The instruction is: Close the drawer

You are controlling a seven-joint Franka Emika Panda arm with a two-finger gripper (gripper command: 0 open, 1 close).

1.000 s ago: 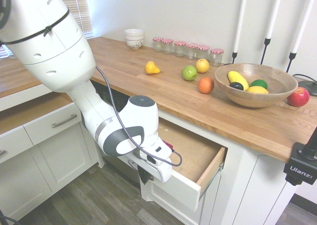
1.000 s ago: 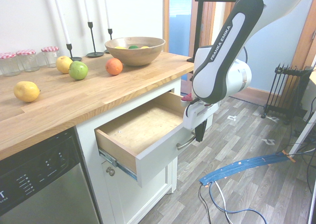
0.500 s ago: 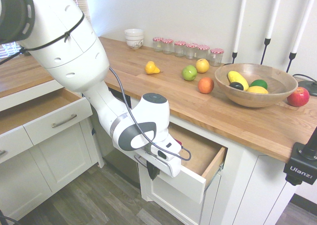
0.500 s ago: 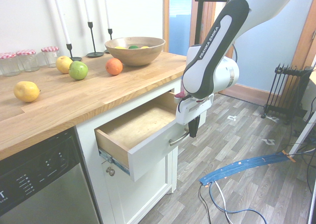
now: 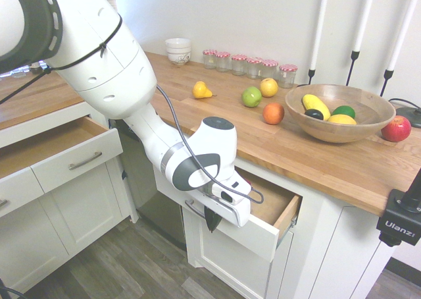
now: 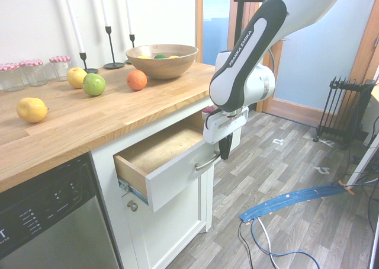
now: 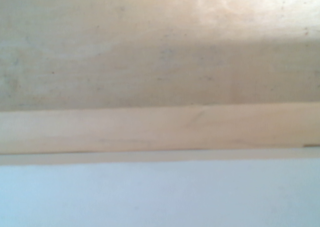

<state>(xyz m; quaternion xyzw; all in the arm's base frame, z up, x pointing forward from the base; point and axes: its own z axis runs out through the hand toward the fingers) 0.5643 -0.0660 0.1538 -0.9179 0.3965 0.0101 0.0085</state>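
One drawer (image 6: 169,162) matters here: the wide, deep one with the white front panel and plywood bottom, set under the front edge of the desk (image 6: 118,124), just beside the dishwasher (image 6: 47,221). It stands roughly half open, its bare floor showing and nothing visible inside. The tool (image 6: 224,153) points straight down with its fingers pinched together and holding nothing; it sits against the outside of the white front, at the silver bar handle (image 6: 206,162), near the panel's end away from the dishwasher. The wrist view shows only the plywood bottom, the top edge of the front board and the white panel below it, so the hand is right over the front.

To finish this push well, I would keep the closed fingers flat on the panel and drive level, square to the desk's front edge. Pressing off-centre could rack the drawer on its slides, so a steady, slow push is safer. Stopping as the panel meets the cabinet avoids a slam.
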